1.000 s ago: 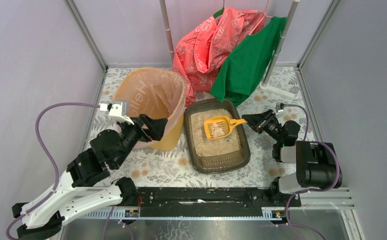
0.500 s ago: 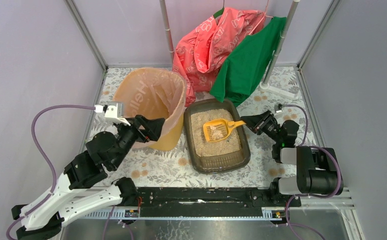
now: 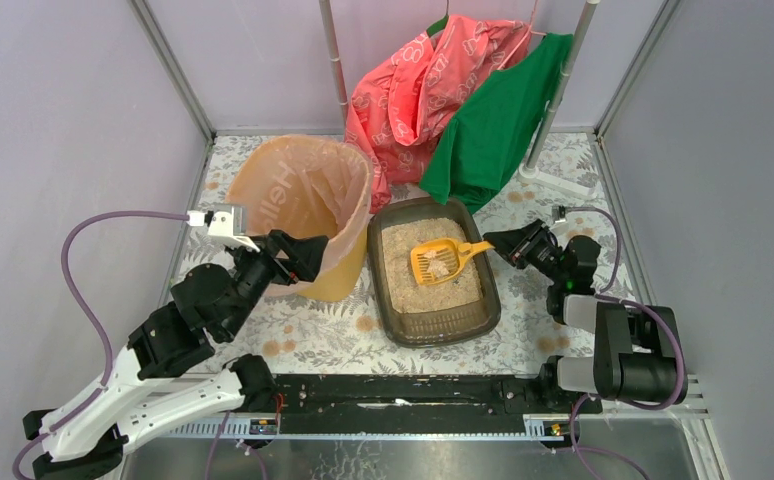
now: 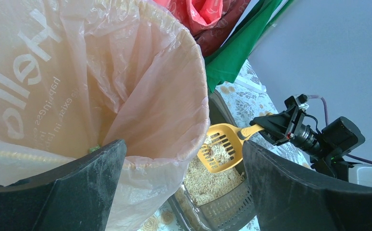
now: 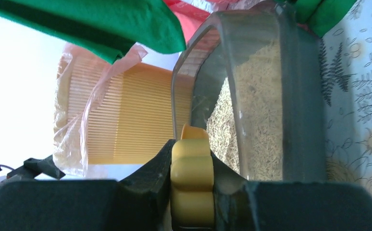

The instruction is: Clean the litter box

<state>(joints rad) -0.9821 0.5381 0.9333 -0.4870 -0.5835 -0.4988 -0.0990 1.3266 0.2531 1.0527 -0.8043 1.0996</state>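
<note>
The litter box (image 3: pixel 441 336) is a shallow rounded-corner tray of dark, smoky plastic. It sits on the floral-printed desk (image 3: pixel 313 335) just right of the bin, its near wall ribbed in the left wrist view (image 4: pixel 222 211). Coarse beige granules (image 3: pixel 431 292) cover its floor in an uneven, grainy bed.

A yellow-orange plastic scoop (image 3: pixel 437 260) lies tilted over the middle of the tray. Its slotted pan carries a small heap of pale litter, and its flat handle points right, past the tray's rim.

The right claw (image 3: pixel 493 243) is clamped on the end of that handle. In the right wrist view the lumpy yellow grip (image 5: pixel 192 187) fills the narrow gap between the two black fingers.

The bin (image 3: pixel 345 285) is tall and yellow, with fine vertical ribbing on its wall (image 5: pixel 126 120). It is lined with a thin, crinkled peach plastic bag (image 3: pixel 298 185) printed with white lettering and folded over the rim.

The left claw (image 3: pixel 315 255) is spread wide and grips nothing. Its matte, grainy black fingers (image 4: pixel 78 192) stand on either side of the bin's near-right rim. Whether they touch the liner cannot be told.

Behind the tray, a coral patterned garment (image 3: pixel 418 85) and a green shirt (image 3: pixel 498 115) hang in soft folds, the green hem reaching down near the tray's far edge.
</note>
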